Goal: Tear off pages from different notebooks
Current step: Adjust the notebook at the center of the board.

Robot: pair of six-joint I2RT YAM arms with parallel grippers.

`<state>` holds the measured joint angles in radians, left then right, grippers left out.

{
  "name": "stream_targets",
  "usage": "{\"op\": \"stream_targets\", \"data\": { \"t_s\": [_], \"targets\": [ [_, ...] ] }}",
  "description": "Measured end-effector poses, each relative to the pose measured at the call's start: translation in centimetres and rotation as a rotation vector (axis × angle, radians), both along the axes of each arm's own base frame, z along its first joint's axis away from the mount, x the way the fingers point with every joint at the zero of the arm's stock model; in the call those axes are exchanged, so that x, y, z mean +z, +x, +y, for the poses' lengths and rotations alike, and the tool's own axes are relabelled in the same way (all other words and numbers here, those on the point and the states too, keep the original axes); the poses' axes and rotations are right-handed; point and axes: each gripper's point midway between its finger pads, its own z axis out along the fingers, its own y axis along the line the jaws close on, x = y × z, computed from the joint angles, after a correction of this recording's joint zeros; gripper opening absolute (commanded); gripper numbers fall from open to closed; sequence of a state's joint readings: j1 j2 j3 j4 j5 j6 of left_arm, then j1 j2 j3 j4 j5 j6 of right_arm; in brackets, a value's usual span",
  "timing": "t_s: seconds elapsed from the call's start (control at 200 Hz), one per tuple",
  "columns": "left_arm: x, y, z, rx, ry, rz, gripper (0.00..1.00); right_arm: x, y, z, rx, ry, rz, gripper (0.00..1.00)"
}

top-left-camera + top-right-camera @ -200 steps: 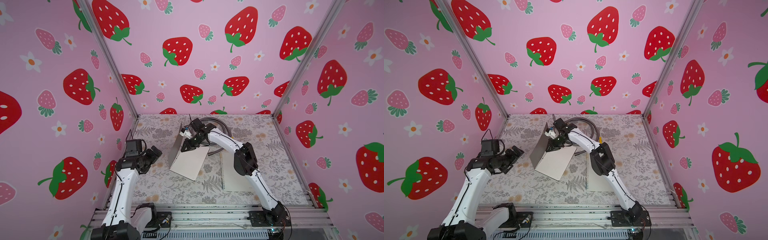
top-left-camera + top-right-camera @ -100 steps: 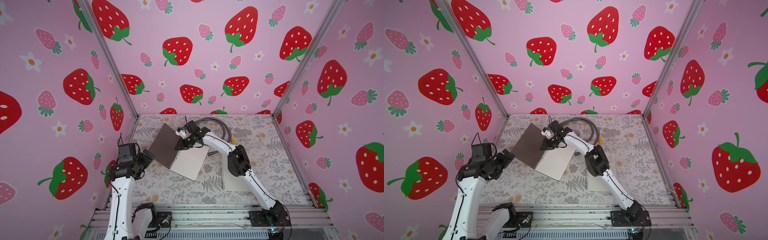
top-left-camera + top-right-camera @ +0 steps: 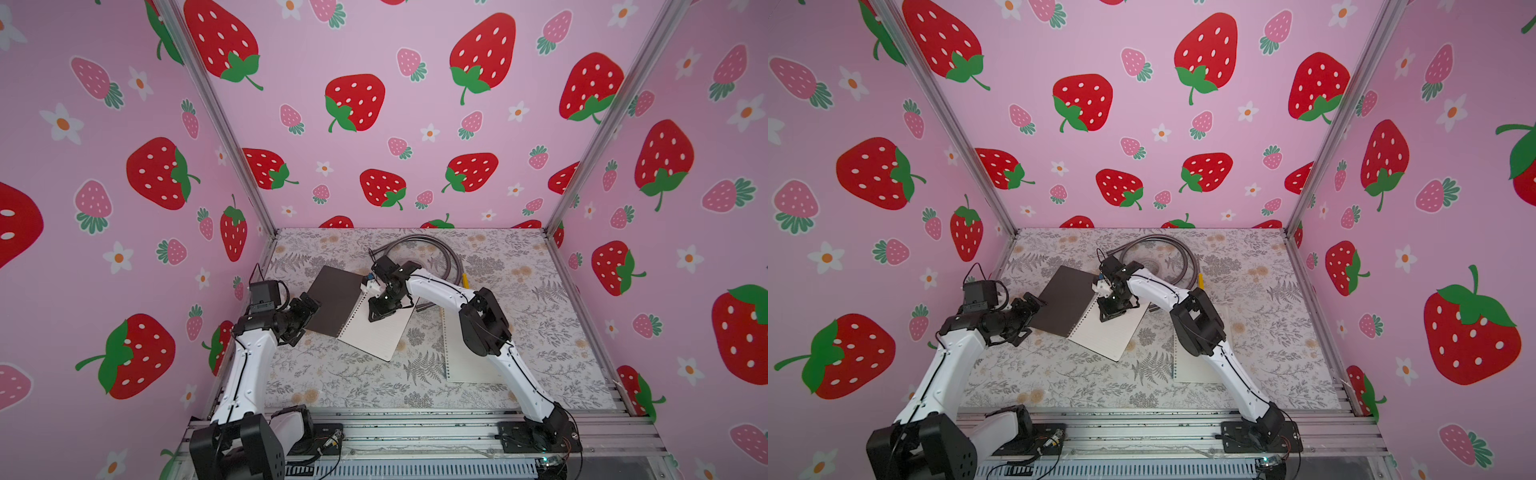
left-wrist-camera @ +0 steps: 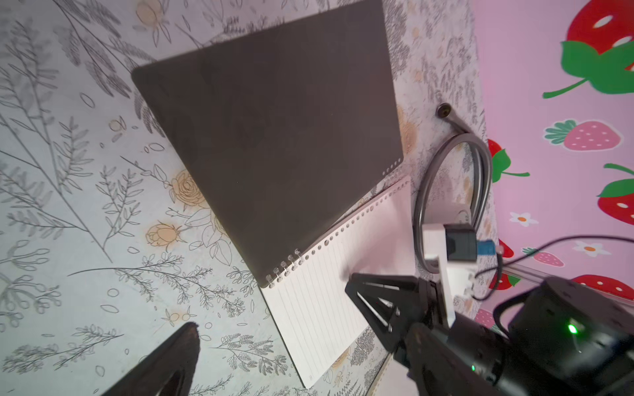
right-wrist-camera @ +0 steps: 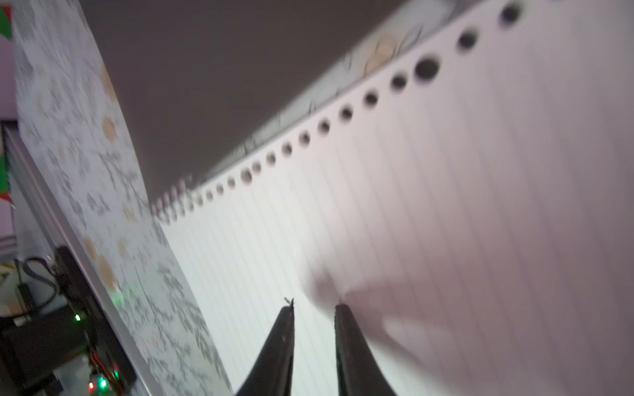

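Note:
The dark brown-grey notebook lies open in both top views, cover (image 3: 336, 300) flat to the left, lined page (image 3: 380, 334) to its right. My right gripper (image 3: 375, 314) points down over that page; the right wrist view shows its jaws (image 5: 314, 305) a narrow gap apart, nothing between them, above the page (image 5: 411, 205) and its punched holes. My left gripper (image 3: 309, 311) stands open at the cover's left edge, holding nothing; both fingers show in the left wrist view, below the cover (image 4: 274, 144). A whitish notebook (image 3: 463, 359) lies partly under the right arm.
A grey coiled hose (image 3: 432, 249) lies at the back of the floral table, with a small yellow thing (image 3: 464, 280) by it. Pink strawberry walls close three sides. A metal rail (image 3: 415, 424) runs along the front edge.
The dark cover, standing up a second ago, now lies flat to the left. My right gripper has left it and come down over the page. The left gripper drew back, then returned to the cover's edge.

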<state>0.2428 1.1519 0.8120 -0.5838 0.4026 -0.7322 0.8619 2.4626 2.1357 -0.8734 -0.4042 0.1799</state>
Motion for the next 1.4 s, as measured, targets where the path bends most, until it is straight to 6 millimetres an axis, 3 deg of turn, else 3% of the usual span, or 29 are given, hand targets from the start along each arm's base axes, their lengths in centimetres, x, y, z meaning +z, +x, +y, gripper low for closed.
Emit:
{"op": "stream_targets", "data": {
  "t_s": [0.105, 0.225, 0.385, 0.54, 0.685, 0.755, 0.975, 1.211, 1.401],
  "targets": [
    [-1.5, 1.5, -0.6, -0.016, -0.026, 0.018, 0.95, 0.9, -2.8, -1.9, 0.091, -0.071, -0.021, 0.25],
    [-3.0, 3.0, -1.1, -0.028, -0.040, 0.028, 0.95, 1.3, -4.4, -2.5, 0.159, -0.114, -0.052, 0.24],
    [-5.0, 3.9, -1.1, -0.028, -0.046, 0.053, 0.95, 0.9, -4.9, -2.6, 0.203, -0.152, -0.085, 0.25],
    [-6.3, 3.3, -1.2, -0.024, -0.054, 0.072, 0.95, 1.2, -4.7, -1.5, 0.234, -0.157, -0.142, 0.24],
    [-6.2, 3.7, -1.1, -0.031, -0.045, 0.054, 0.95, 0.1, -5.4, -0.1, 0.273, -0.168, -0.164, 0.24],
    [-6.1, 3.8, -1.1, -0.036, -0.039, 0.043, 0.95, -1.0, -5.8, -0.3, 0.290, -0.196, -0.157, 0.24],
    [-6.0, 4.0, -1.0, -0.043, -0.031, 0.025, 0.95, -1.3, -5.6, -0.7, 0.304, -0.227, -0.185, 0.22],
    [-5.9, 4.0, -1.0, -0.044, -0.031, 0.024, 0.96, -1.6, -5.5, -2.9, 0.293, -0.283, -0.226, 0.22],
    [-5.8, 4.3, -1.1, -0.048, -0.036, 0.008, 0.95, -1.4, -5.7, -6.8, 0.278, -0.383, -0.275, 0.23]
  ]
}}
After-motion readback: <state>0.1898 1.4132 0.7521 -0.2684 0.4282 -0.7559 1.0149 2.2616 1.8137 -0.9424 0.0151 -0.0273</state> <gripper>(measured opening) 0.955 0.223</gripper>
